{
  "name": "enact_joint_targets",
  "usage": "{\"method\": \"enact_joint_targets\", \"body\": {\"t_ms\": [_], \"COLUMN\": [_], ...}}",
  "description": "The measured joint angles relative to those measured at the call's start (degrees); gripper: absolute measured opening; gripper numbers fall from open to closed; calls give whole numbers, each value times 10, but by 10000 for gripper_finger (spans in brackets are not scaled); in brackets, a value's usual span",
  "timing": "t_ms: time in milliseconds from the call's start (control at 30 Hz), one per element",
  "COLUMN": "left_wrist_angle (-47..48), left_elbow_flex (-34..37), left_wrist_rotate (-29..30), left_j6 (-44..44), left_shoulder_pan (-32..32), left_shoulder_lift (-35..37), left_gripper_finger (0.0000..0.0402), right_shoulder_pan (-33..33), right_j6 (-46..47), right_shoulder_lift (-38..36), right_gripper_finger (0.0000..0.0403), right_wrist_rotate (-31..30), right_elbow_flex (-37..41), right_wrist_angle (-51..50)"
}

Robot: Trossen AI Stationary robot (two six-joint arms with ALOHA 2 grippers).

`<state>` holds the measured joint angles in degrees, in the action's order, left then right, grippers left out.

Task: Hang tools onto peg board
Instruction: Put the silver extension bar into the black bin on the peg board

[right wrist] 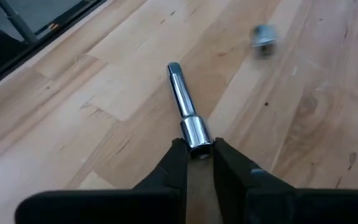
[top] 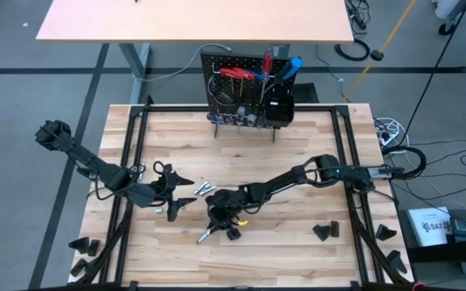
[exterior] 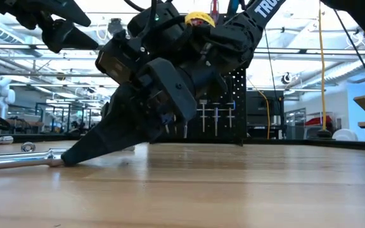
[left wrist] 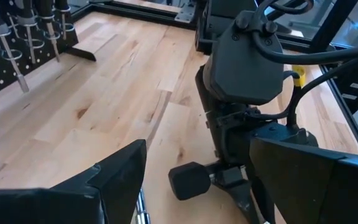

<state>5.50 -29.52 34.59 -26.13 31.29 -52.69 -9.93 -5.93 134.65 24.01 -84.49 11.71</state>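
Note:
The peg board (top: 241, 90) stands upright at the table's far edge with red- and blue-handled tools hanging on it; it also shows in the left wrist view (left wrist: 17, 37). A silver metal bit (right wrist: 182, 99) lies on the table near its front middle (top: 204, 238). My right gripper (right wrist: 199, 155) is shut on the bit. My left gripper (top: 172, 208) hovers open just to the left, with nothing between its fingers (left wrist: 120, 174). Two more small silver bits (top: 205, 187) lie on the table behind them. My right gripper pinches the bit's thicker end (right wrist: 194, 134) between its two fingertips. The fingers slant down from the table's right and far side and lie in line with the bit. The bit lies flat on the table (exterior: 18, 161), its thin end (right wrist: 174, 68) pointing away from the fingers.
Black wedge-shaped blocks lie near the front right (top: 324, 232), (top: 385, 233) and the front left corner (top: 83, 244). Another small bit (right wrist: 264, 37) lies beyond the held one. A black frame (top: 132, 162) runs along the table's sides. A second table (top: 192, 20) stands behind the peg board.

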Motion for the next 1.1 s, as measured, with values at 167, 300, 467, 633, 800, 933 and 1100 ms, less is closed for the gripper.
{"method": "enact_joint_targets", "body": {"t_ms": [167, 300, 467, 633, 800, 933, 1100], "left_wrist_angle": [0, -1, -96, -234, -348, -399, -444], "left_elbow_flex": [0, 0, 28, 83, 106, 101, 83], "left_wrist_rotate": [-6, -12, -12, -61, -78, -110, -163], "left_j6": [0, 9, 6, -63, -81, -66, -13], "left_shoulder_pan": [0, 9, 17, 4, -27, -64, -95], "left_shoulder_lift": [0, 0, -9, -49, -129, -194, -263], "left_gripper_finger": [294, 294, 294, 294, 294, 294, 294], "right_shoulder_pan": [2, 3, 0, -9, -22, -34, -48], "right_j6": [9, 14, -2, 10, 17, 18, 18], "right_shoulder_lift": [-27, -76, -159, -224, -260, -266, -265], "right_gripper_finger": [40, 40, 40, 40, 40, 40, 40], "right_wrist_rotate": [6, -15, -159, -328, -372, -372, -372], "right_elbow_flex": [2, 6, 4, 9, 18, 18, 18], "right_wrist_angle": [-77, -167, -297, -382, -383, -378, -377]}}
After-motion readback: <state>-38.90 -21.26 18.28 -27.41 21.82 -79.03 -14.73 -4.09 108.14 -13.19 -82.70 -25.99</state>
